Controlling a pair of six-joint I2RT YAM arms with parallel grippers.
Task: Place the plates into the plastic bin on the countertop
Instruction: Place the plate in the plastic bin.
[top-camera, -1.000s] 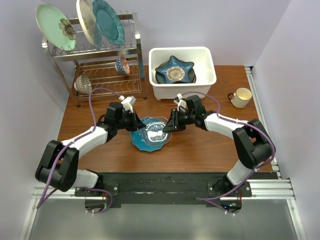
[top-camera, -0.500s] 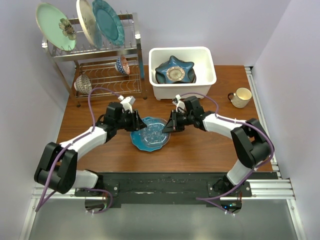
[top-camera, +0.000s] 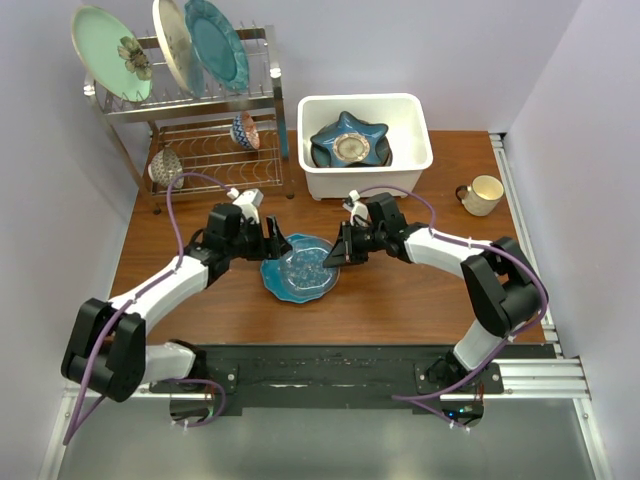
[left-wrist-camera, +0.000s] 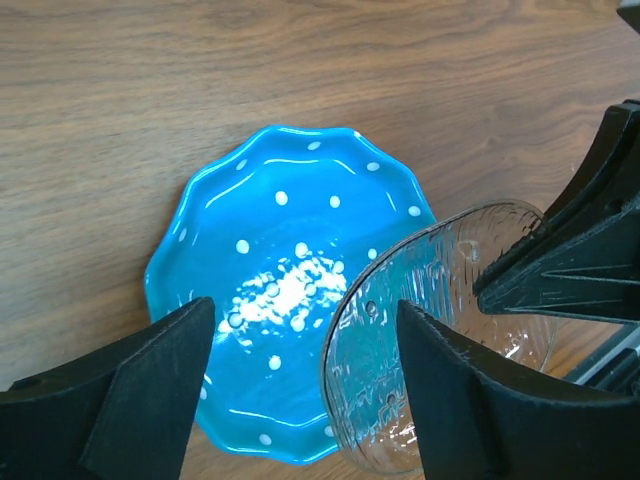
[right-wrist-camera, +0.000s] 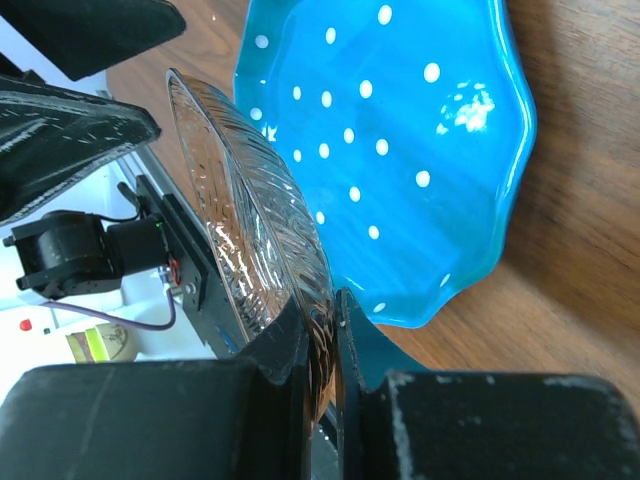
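A blue scalloped white-dotted plate (top-camera: 296, 270) (left-wrist-camera: 260, 250) (right-wrist-camera: 400, 130) lies flat on the wooden countertop (top-camera: 400, 295). Over its right side a clear textured glass plate (left-wrist-camera: 440, 330) (right-wrist-camera: 250, 200) is tilted up, its rim pinched in my right gripper (top-camera: 340, 256) (right-wrist-camera: 326, 320), which is shut on it. My left gripper (top-camera: 276, 243) (left-wrist-camera: 300, 320) is open at the blue plate's left edge, holding nothing. The white plastic bin (top-camera: 318, 182) stands behind with a dark-blue star-shaped plate (top-camera: 348, 140) inside.
A chrome wire rack (top-camera: 200, 112) at the back left holds a mint flower plate (top-camera: 108, 52), a cream plate (top-camera: 170, 45), a teal plate (top-camera: 215, 42) and two small patterned bowls (top-camera: 244, 130). A cream mug (top-camera: 481, 194) stands at the right.
My left gripper has opened, let go of the glass plate and drawn back left. My right gripper has closed on the glass plate's rim and holds it up over the blue plate.
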